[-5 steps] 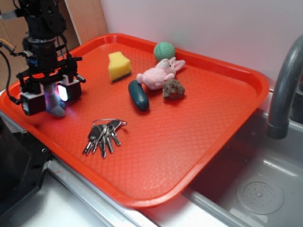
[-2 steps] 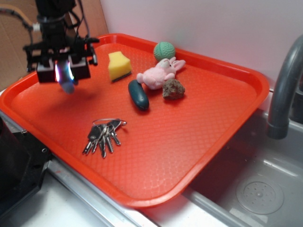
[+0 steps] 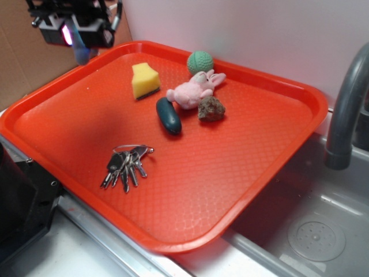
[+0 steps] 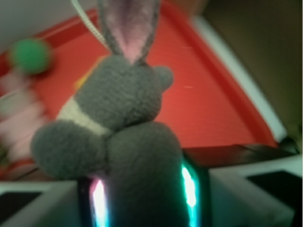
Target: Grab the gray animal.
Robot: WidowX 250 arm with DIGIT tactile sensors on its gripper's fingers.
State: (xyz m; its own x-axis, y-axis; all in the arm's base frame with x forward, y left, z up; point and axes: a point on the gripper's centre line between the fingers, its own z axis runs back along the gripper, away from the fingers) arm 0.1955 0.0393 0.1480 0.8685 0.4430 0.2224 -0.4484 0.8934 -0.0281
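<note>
One bunch of keys [image 3: 128, 165] lies nearest us on the red tray [image 3: 230, 173]; beyond it we see a dark oval object [image 3: 168, 115], then a yellow sponge [image 3: 145, 80]. Above the tray's far left corner, our gripper [image 3: 81, 39] clamps the gray animal [image 4: 118, 142], lifted clear of the tray.

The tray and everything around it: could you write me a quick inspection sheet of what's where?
Surface: red tray, beside a sink.
Job's thing: gray animal held in the air, off the tray.
Clutter: sponge, green ball, pink bunny, rock, dark oblong object, keys.
Hand: hand shut on the gray animal, above the tray's far left corner.
Cables: nothing seen.
Surroundings: faucet, white wall.
</note>
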